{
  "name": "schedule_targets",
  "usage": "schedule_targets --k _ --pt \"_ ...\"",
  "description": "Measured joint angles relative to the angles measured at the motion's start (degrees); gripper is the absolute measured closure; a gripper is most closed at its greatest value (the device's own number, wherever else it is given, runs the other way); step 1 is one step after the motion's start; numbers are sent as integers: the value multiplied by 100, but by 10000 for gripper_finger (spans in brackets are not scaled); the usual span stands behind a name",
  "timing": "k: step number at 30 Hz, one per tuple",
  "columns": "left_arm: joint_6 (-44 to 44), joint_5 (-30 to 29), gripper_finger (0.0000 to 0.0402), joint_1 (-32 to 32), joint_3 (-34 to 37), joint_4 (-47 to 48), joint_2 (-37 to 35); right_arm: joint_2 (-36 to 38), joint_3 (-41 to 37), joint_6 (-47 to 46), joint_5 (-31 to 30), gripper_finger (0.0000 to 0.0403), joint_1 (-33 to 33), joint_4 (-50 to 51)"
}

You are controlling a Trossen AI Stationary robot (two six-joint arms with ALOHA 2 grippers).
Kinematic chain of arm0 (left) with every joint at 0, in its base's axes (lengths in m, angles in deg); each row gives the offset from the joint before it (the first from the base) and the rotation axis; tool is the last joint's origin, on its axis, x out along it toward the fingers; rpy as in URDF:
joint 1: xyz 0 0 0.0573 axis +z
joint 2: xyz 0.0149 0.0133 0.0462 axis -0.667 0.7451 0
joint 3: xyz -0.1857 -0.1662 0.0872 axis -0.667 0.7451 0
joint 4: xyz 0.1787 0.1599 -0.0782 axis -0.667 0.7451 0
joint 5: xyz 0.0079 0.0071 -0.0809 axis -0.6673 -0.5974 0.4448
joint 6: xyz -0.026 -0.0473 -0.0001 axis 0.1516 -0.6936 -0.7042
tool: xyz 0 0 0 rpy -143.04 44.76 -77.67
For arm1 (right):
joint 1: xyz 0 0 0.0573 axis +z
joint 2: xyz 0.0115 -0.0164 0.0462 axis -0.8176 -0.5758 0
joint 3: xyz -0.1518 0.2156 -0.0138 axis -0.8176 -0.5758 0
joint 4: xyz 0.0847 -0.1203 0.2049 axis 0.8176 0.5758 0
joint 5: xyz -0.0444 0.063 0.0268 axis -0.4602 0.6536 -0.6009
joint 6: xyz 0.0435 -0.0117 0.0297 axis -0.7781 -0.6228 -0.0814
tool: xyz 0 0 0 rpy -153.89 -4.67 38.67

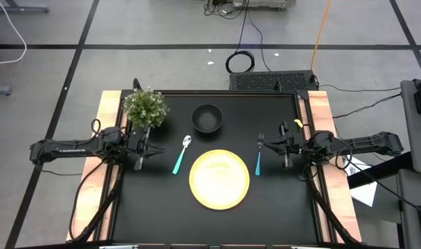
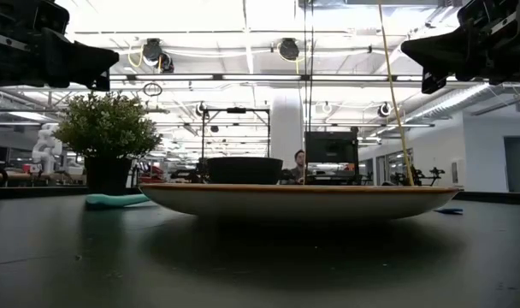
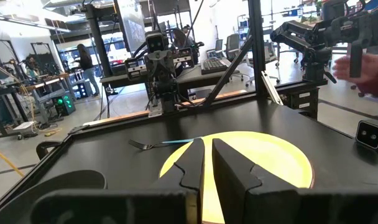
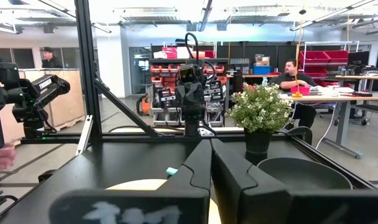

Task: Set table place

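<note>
Yellow plate (image 1: 219, 179) centred, both arms level, fingers together.

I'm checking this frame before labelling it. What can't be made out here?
- Fork and spoon: low view, almost wholly hidden behind the plate.
- Bowl: low view, its base is hidden by the plate's rim.
- Spoon: right wrist view, only its handle tip shows past the right gripper.
- Plant: absent from left wrist view.
</note>
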Motion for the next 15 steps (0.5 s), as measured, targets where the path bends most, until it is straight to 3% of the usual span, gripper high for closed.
schedule_targets --k 15 --pt "-289 -4 364 -1 0 -288 0 0 1 -2 1 403 0 0"
